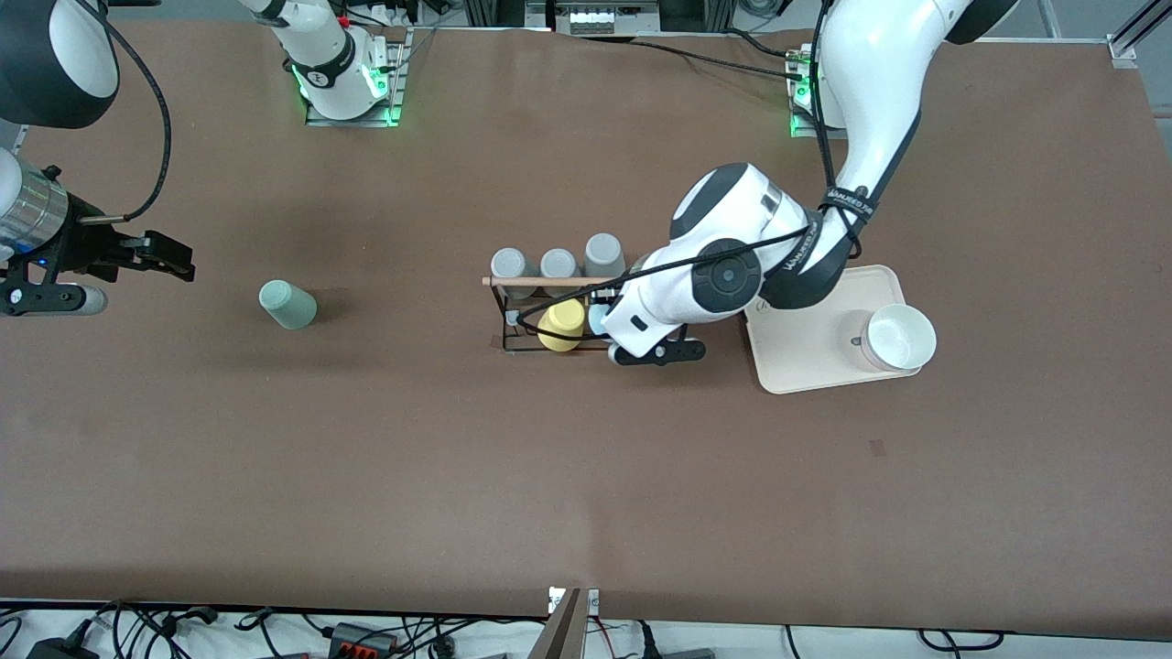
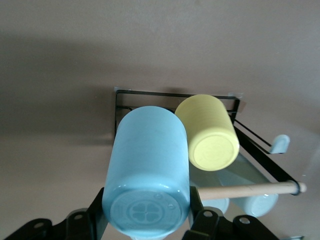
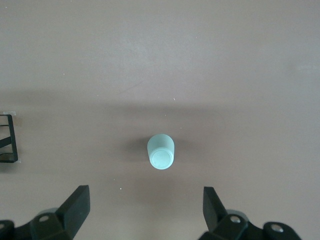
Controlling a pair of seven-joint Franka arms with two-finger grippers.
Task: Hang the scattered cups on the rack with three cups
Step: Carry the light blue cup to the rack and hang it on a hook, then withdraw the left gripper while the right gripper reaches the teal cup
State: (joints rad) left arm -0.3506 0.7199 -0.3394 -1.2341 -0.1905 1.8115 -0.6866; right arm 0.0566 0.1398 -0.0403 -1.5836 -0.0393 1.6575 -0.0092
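Front view shows the left gripper (image 1: pixel 641 352) clamped on the light blue cup (image 2: pixel 147 175) at the rack (image 1: pixel 549 311) (unreleased), while the sage-green cup (image 1: pixel 287 304) waits on the counter (image 1: pixel 586 476) by the right gripper (image 1: pixel 179 261), jaws apart.

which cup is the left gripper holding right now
The light blue cup, clamped in the left gripper at the rack beside the yellow cup. The sage-green cup stands alone on the table.
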